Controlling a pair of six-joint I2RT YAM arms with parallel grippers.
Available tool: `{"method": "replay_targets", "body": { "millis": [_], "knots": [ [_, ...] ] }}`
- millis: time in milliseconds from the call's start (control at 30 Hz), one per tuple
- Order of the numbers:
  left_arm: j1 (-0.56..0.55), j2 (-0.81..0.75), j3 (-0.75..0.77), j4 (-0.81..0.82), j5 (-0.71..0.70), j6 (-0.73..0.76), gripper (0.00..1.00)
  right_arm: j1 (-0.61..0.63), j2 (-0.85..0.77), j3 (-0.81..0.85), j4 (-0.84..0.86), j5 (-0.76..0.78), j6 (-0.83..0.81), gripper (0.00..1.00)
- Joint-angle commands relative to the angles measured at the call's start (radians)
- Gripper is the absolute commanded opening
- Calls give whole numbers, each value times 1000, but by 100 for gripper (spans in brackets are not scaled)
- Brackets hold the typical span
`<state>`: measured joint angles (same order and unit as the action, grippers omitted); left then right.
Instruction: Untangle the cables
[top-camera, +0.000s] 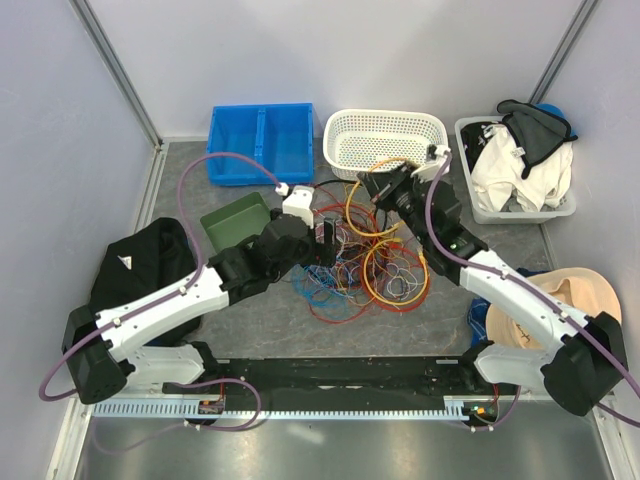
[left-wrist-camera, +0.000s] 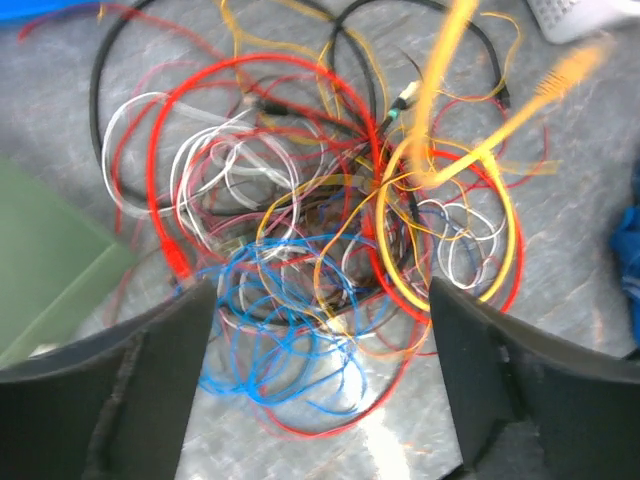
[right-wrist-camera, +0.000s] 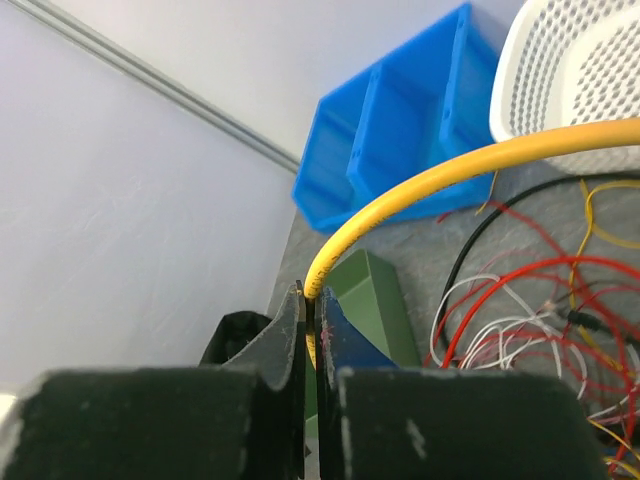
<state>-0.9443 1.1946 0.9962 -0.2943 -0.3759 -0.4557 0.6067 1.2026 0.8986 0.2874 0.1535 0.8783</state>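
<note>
The cables (top-camera: 365, 262) lie in one tangled pile of red, blue, yellow, white and black loops on the grey table between the two arms. My left gripper (top-camera: 325, 240) hovers over the pile's left side, open, and its fingers (left-wrist-camera: 180, 330) frame blue and red loops (left-wrist-camera: 290, 330) without touching them. My right gripper (top-camera: 377, 186) is at the pile's far edge, shut on a thick yellow cable (right-wrist-camera: 420, 178) that arcs up out of the jaws (right-wrist-camera: 312, 300). That yellow cable (left-wrist-camera: 440, 90) shows blurred and lifted in the left wrist view.
A blue divided bin (top-camera: 260, 140) and a white mesh basket (top-camera: 385, 138) stand behind the pile. A green box (top-camera: 235, 222) sits to its left and a black cloth (top-camera: 140, 265) farther left. A grey tub of clothes (top-camera: 515, 170) and a tan hat (top-camera: 565, 300) are on the right.
</note>
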Motion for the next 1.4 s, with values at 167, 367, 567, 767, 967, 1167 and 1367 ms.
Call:
{"method": "replay_targets", "body": {
  "millis": [167, 367, 567, 767, 967, 1167, 1367],
  "knots": [
    [-2, -102, -71, -89, -124, -205, 100, -108, 54, 284, -156, 58, -131, 0],
    [-2, -132, -148, -89, -109, -280, 100, -194, 195, 470, -154, 44, -121, 0],
    [-2, -130, -209, -89, -70, -348, 99, -258, 431, 623, -105, 18, -82, 0],
    [-2, -125, -269, -80, -63, -397, 98, -282, 682, 809, -77, -19, -104, 0],
    [-2, -113, -339, -60, -80, -474, 97, -289, 903, 1022, -42, -2, -156, 0],
    [-1, -125, -387, -17, -89, -485, 96, -295, 1075, 1215, -90, -8, -196, 0],
    [-1, -101, -369, 14, -87, -431, 97, -292, 1001, 1130, -103, 58, -265, 87]
  ]
}}
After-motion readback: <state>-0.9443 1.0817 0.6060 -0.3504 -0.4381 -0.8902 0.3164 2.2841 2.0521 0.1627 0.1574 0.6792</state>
